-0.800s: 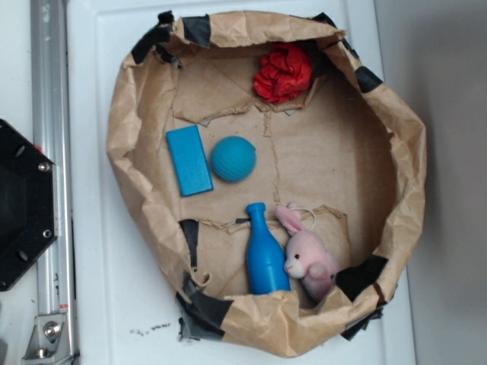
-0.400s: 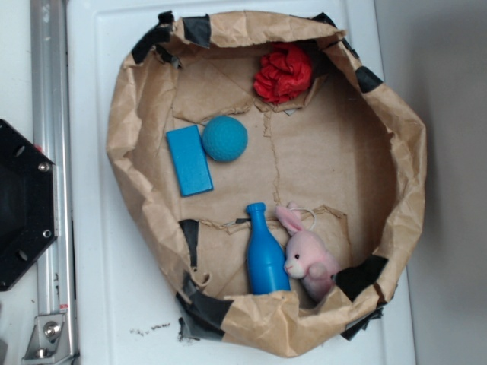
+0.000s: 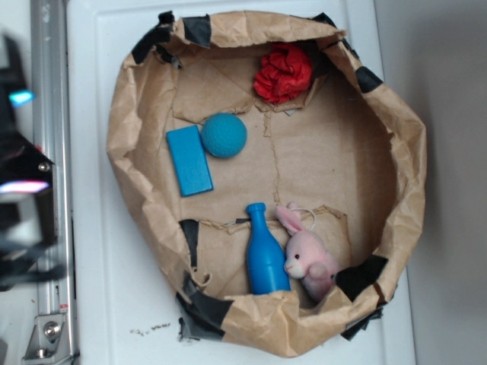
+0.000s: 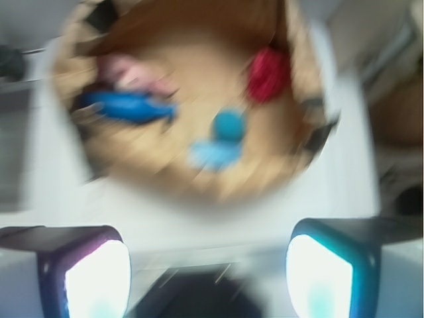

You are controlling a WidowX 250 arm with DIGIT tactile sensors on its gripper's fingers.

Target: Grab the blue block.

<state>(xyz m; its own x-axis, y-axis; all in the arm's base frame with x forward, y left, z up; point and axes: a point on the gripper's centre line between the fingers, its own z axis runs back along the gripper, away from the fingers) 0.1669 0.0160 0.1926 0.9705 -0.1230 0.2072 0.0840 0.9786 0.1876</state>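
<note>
Here, your claw (image 4: pixel 209 265) fills the bottom of the blurred wrist view, its two fingers, one (image 4: pixel 86 271) at lower left and the other (image 4: pixel 328 265) at lower right, spread wide apart with nothing between them. It hangs over the white table (image 4: pixel 331 192), short of the near rim of the brown paper basin (image 4: pixel 165 189). In the exterior view you see only a dark, smeared shape of the arm (image 3: pixel 19 190) at the left edge, beside the metal rail (image 3: pixel 49 91) and well apart from everything inside the paper.

Beyond the claw, the blue block (image 4: pixel 213 154) is the closest thing inside the basin, a pale blue smear in the wrist view. From above, the blue block (image 3: pixel 189 160) lies flat on the paper floor in the left part of the basin (image 3: pixel 125 152), near its crumpled left wall, long side running roughly up and down the picture. The teal ball (image 3: pixel 224 136) sits just beside the block's upper right corner, touching or nearly so; you cannot tell which.

Farther in, the blue bottle (image 3: pixel 265 252) lies near the lower wall with its neck pointing toward the middle, and the pink stuffed rabbit (image 3: pixel 310 257) rests right against it. The red crumpled flower (image 3: pixel 283 73) sits at the upper wall. Black tape (image 3: pixel 198 29) patches the rim in several places.
</note>
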